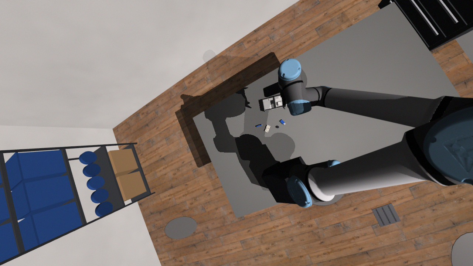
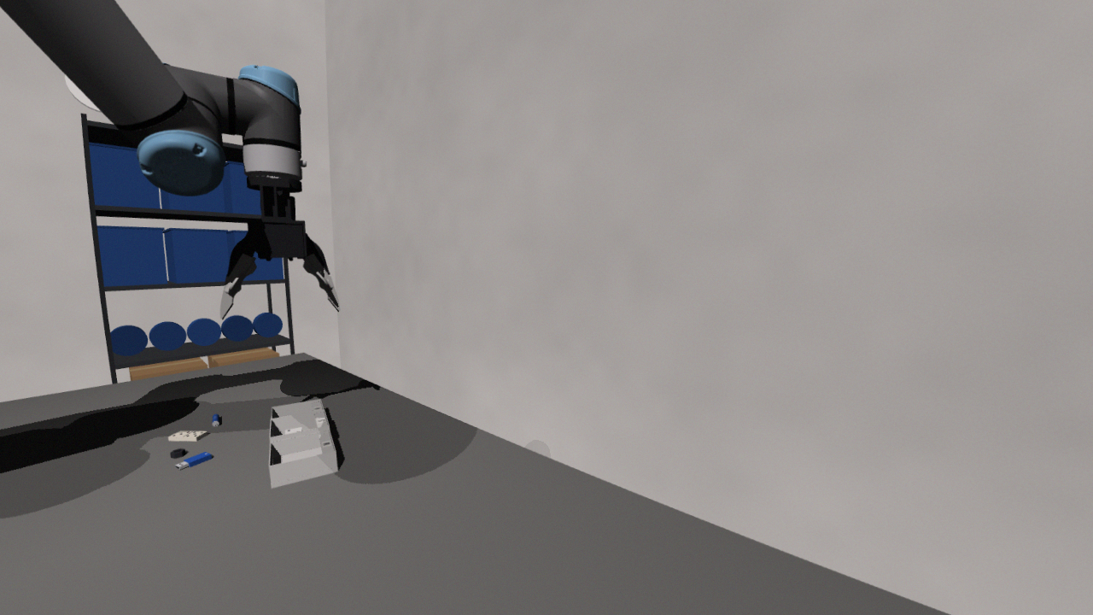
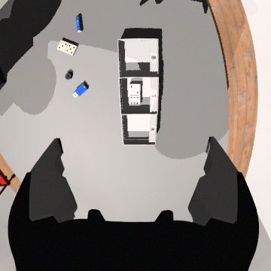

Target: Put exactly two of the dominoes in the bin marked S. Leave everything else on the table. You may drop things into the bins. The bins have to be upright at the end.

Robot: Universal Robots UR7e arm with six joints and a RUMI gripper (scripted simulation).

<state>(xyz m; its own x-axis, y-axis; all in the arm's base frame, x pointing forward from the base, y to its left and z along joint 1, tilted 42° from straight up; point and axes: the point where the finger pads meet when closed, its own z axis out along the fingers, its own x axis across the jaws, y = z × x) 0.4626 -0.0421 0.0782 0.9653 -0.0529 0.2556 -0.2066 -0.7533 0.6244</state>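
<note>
A white row of three bins (image 3: 123, 113) (image 2: 301, 474) (image 1: 262, 105) stands upright on the grey table. A white domino (image 3: 134, 94) lies in the middle bin. The bins' letter marks are too small to read. A second domino (image 3: 68, 47) (image 2: 187, 436) (image 1: 267, 128) lies flat on the table to the left of the bins. My gripper (image 2: 279, 295) (image 3: 133, 138) is open and empty. It hangs high above the bins.
A blue USB stick (image 3: 80, 89) (image 2: 196, 460) (image 1: 282, 122), a small black round thing (image 3: 68, 74) (image 2: 178, 453) and a small blue piece (image 3: 79, 22) (image 2: 216, 418) (image 1: 258, 125) lie near the loose domino. The table's edge and the wood floor (image 3: 237, 75) are just right of the bins.
</note>
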